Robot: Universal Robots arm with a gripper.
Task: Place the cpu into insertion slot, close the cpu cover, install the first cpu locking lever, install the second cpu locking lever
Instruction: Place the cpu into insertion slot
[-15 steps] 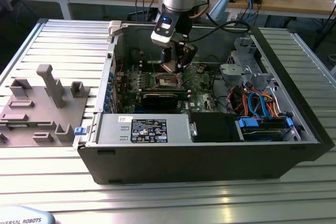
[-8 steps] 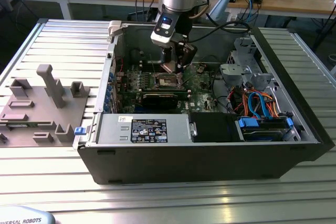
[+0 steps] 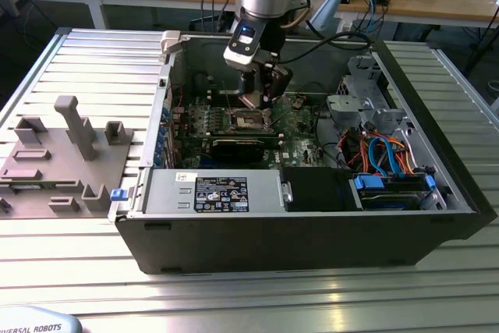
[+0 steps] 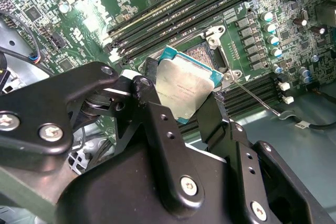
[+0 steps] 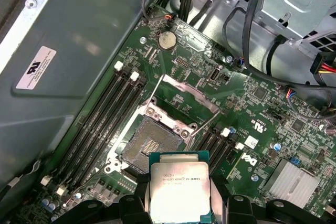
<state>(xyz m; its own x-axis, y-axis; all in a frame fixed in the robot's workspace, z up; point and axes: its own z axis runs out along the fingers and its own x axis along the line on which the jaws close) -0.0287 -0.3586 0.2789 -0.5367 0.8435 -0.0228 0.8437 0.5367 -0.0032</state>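
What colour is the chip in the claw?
The chip is silvery-grey on top with a teal-green border; clearest in the first wrist view.

Black-and-white printed label on grey power supply box, white sticker with certification mark on case wall, fine print on cpu lid, illegible, white maker's logo on green circuit board.
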